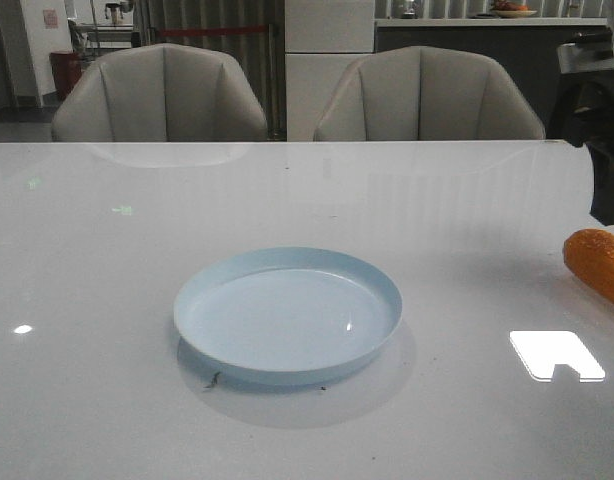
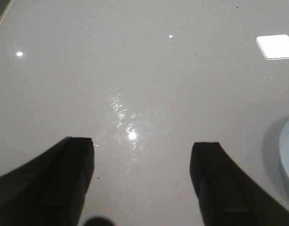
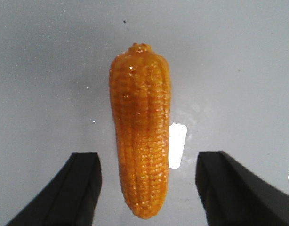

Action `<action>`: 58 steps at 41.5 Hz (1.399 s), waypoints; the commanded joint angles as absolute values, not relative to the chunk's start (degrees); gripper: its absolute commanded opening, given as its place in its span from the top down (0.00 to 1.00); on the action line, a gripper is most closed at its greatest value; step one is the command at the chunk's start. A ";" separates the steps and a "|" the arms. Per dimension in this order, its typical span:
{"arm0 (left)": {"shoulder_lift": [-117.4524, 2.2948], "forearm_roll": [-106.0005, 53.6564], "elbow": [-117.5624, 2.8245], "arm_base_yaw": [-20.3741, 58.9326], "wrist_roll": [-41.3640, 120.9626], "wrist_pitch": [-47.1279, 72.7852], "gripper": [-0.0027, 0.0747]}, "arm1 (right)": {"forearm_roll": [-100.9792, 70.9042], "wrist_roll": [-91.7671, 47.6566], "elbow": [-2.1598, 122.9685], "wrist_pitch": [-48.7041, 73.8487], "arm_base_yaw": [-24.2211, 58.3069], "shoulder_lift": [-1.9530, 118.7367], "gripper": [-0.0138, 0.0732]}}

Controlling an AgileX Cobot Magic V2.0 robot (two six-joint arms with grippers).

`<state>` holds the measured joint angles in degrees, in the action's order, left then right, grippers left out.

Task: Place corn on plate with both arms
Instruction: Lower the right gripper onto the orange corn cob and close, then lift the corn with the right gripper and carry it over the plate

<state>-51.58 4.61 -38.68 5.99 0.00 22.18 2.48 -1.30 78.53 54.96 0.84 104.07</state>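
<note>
Left gripper (image 2: 142, 181): spread wide over bare white table (image 2: 135, 70), holding nothing. Pale blue plate (image 1: 287, 315): mid-table, nothing on it. Corn (image 1: 597, 265): flat on table at far right edge, well apart from plate. Right gripper (image 3: 147, 188): wide open, straddling corn (image 3: 140, 136) untouched, long axis parallel to fingers, stalk end pointing away.

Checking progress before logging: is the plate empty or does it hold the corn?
Empty. The plate shows only bare blue inside; the corn lies on the table to its right.

The glossy orange corn cob (image 3: 140, 136) looks ridged with kernels. The round pale blue plastic plate (image 1: 287, 315) appears smooth. The white table (image 1: 107, 250) is shiny.
</note>
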 commanded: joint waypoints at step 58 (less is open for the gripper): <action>-50.96 4.24 -40.27 5.85 -0.48 18.05 0.32 | 1.14 -1.79 80.58 50.45 0.49 109.46 0.44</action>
<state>-51.58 4.61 -38.68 5.99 0.00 22.18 0.65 -1.30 78.85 50.62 0.84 112.60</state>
